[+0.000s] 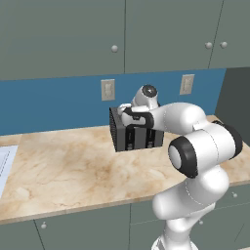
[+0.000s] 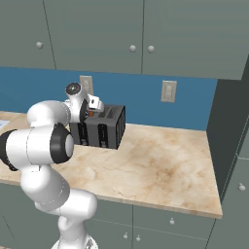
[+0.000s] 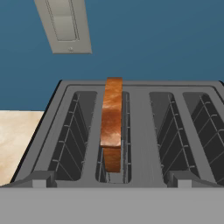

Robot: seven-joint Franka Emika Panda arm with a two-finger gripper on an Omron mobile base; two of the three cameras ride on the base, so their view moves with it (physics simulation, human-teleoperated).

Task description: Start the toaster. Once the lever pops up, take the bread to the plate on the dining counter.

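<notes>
— Well, how is the bread [image 3: 112,120] seen?
— Brown-crusted, upright in a slot of the toaster [image 1: 134,133] on the counter [image 1: 68,171]; shown from the hand view. Tool [image 2: 95,105] fingers are spread, empty.

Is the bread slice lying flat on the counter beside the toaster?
No, the bread stands upright in a slot of the toaster, its crust edge above the top.

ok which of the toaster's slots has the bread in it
In the hand view, the second slot from the left: the bread stands upright in it, crust poking above the toaster top. The other three slots show only bare wire guides.
</notes>
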